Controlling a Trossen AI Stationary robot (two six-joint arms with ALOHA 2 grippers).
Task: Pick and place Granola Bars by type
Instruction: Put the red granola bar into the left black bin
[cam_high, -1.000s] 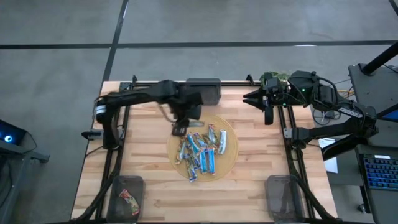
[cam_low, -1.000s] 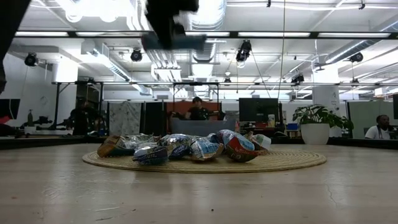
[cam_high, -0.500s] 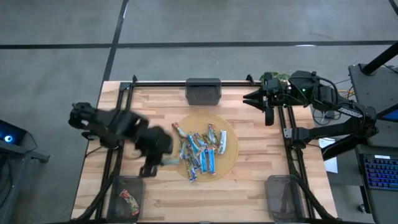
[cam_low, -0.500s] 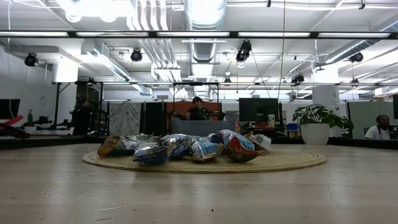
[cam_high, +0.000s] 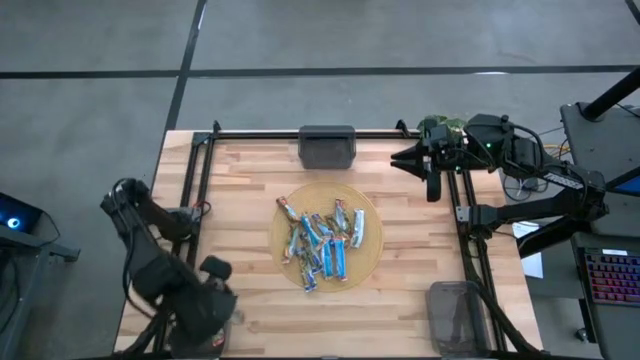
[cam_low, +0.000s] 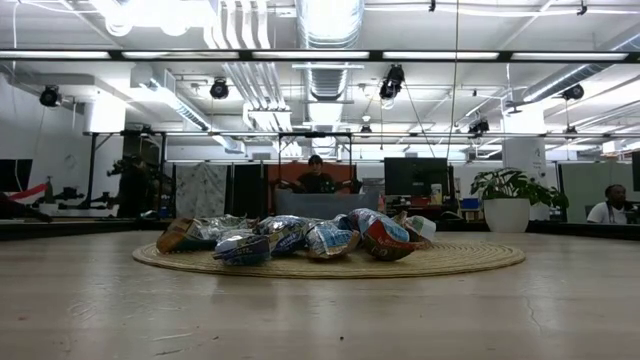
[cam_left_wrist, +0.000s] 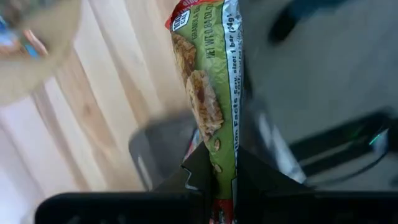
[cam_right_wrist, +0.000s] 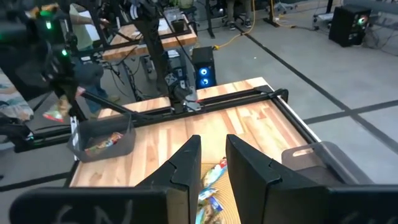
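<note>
A pile of Granola Bars (cam_high: 323, 240) is seen at the middle of the wooden worktop (cam_high: 400, 290), heaped on a round woven mat (cam_high: 366, 258). Blue, blue-white and orange-brown wrappers are mixed together there. From table height the same heap (cam_low: 300, 238) is seen lying low on the mat (cam_low: 470, 260), with an office room behind it.

The left claw (cam_left_wrist: 213, 177) is clenched on a single green-wrapped bar (cam_left_wrist: 211, 93); the bar is gripped at one end and stands out lengthwise beyond the fingers. Beneath it a grey bin (cam_left_wrist: 168, 146) and pale worktop planks are seen. From above, the left arm (cam_high: 165, 280) is found at the near left corner of the worktop, over the bin there; the claw itself cannot be made out in that view.

The right claw (cam_high: 400, 157) is parked at the far right corner of the worktop, well apart from the pile. Its fingers (cam_right_wrist: 184, 168) are held close together with a narrow gap between them and nothing gripped. Past them, a bin (cam_right_wrist: 102, 142) with a wrapped bar lying in it is seen at the opposite corner.

Two further grey bins are noted: one (cam_high: 327, 146) at the far edge, centre, and one (cam_high: 458, 312) at the near right corner.
</note>
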